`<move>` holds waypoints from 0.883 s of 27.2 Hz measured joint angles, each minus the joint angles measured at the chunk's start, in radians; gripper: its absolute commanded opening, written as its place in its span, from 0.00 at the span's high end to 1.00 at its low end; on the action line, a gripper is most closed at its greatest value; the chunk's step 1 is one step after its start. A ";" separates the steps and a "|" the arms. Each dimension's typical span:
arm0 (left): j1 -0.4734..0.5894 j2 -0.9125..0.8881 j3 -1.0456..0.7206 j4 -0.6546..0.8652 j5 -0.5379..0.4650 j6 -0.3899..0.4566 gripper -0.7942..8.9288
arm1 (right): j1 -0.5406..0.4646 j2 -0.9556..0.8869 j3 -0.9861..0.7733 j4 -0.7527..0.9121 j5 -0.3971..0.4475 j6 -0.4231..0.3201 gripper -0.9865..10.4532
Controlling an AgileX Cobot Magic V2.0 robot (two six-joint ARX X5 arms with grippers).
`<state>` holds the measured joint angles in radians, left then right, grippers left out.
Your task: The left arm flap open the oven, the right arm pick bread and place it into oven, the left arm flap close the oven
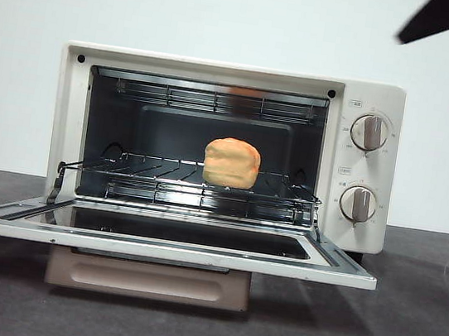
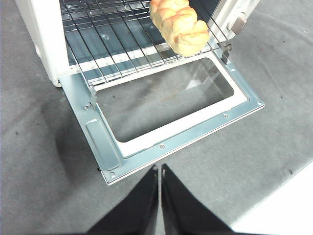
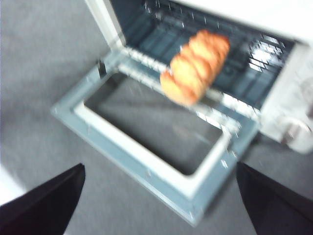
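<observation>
Nearest you, the oven's door lies folded flat toward 6 o'clock, its beige handle hanging beneath. Your left gripper hovers just off the door's front edge, jaws pressed together and empty. Your right gripper is above the door, jaws spread wide, holding nothing. Farther in, the bread sits on the wire rack of the oven, toward 2 o'clock.
</observation>
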<state>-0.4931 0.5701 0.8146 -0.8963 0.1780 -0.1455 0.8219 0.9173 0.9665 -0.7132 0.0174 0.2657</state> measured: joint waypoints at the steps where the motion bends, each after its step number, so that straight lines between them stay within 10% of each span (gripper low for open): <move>1: 0.000 0.000 0.000 0.000 0.000 0.000 0.90 | 0.000 -0.016 0.000 -0.035 0.000 -0.002 0.48; 24: 0.021 0.000 -0.071 0.087 -0.112 -0.002 0.90 | 0.000 -0.063 0.000 -0.156 0.000 -0.008 0.48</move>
<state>-0.4717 0.5701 0.7433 -0.8097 0.0658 -0.1474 0.8219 0.8543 0.9665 -0.8688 0.0174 0.2581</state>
